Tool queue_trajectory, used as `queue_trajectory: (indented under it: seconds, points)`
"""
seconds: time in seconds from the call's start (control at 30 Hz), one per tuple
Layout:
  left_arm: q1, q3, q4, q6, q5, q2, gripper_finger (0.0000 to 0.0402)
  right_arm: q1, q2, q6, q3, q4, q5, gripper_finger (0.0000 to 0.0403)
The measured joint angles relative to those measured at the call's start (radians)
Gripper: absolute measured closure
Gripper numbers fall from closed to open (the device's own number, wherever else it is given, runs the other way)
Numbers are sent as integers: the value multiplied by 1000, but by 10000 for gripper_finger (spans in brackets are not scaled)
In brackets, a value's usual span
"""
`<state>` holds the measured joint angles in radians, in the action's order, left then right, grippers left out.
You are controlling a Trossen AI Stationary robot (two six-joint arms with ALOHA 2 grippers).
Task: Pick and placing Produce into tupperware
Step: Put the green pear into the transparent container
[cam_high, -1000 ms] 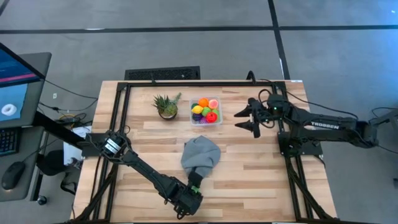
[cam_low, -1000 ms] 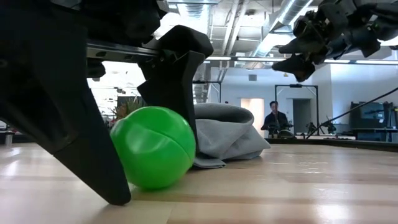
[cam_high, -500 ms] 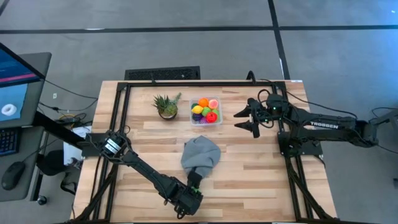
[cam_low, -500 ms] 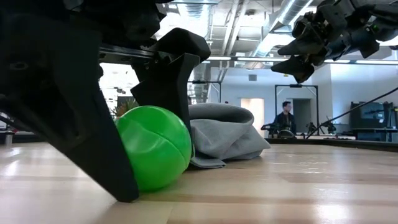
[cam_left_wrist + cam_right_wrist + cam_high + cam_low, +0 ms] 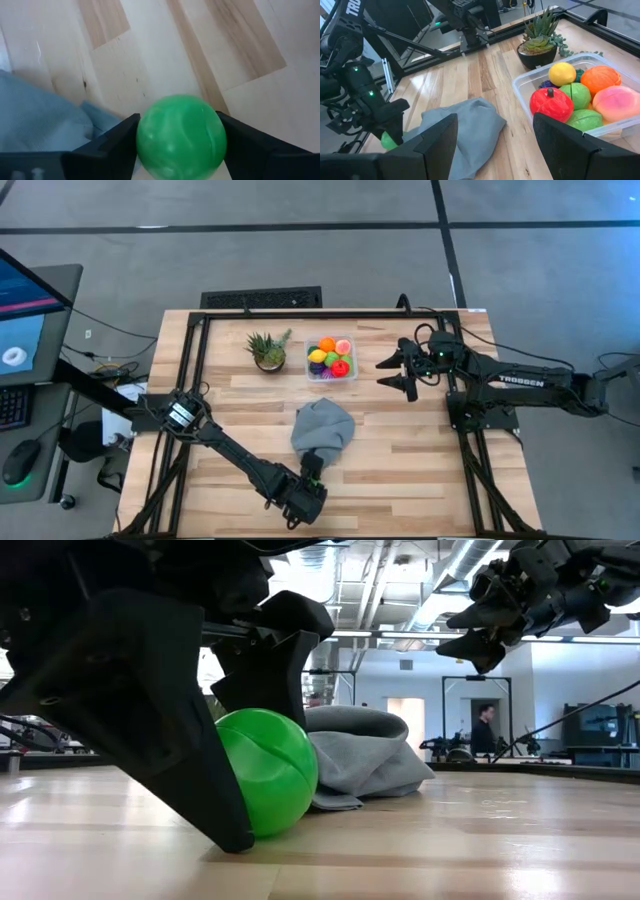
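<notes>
A green toy ball [image 5: 268, 768] sits on the table near its front edge, just in front of the grey cloth [image 5: 323, 428]. My left gripper [image 5: 311, 477] is shut on the ball, one finger on each side, as the left wrist view [image 5: 181, 145] shows. The clear tupperware [image 5: 308, 362] at the far middle holds several bright toy fruits and also shows in the right wrist view [image 5: 522, 80]. My right gripper [image 5: 400, 375] hangs open and empty above the table, to the right of the tupperware. My left gripper pinches the green ball by its two opposite sides [image 5: 144, 142] between its two fingers [image 5: 107, 147]. The fingers slant down from the table's near side. The ball's underside [image 5: 262, 832] still seems to rest on the table.
The grey cloth lies bunched right behind the ball. A spiky potted plant [image 5: 268, 350] stands left of the tupperware. Black frame rails [image 5: 196, 370] run along the table's edges. A person [image 5: 485, 730] moves in the room far behind the table.
My left gripper's fingers have drawn together around the green ball and now touch both its sides. The near finger has moved in front of the ball in the low view, and the ball has shifted a little toward the cloth while staying on the table.
</notes>
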<state>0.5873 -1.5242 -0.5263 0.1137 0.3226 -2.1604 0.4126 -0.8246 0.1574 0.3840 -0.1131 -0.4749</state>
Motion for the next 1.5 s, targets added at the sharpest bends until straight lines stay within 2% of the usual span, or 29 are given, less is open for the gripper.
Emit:
queue_trajectory:
  seconds: [0.57,0.93,1.17,1.5]
  points:
    - [0,-116,-64,85,57,6,180,0,0,0,0,0,0,121]
    - [1,-123,-29,242,59,7,181,0,0,10,0,1,-26,121]
    - [1,-161,-30,284,129,7,181,0,0,19,0,1,-33,121]
    - [1,-164,-29,399,157,8,181,0,2,35,-1,4,-53,121]
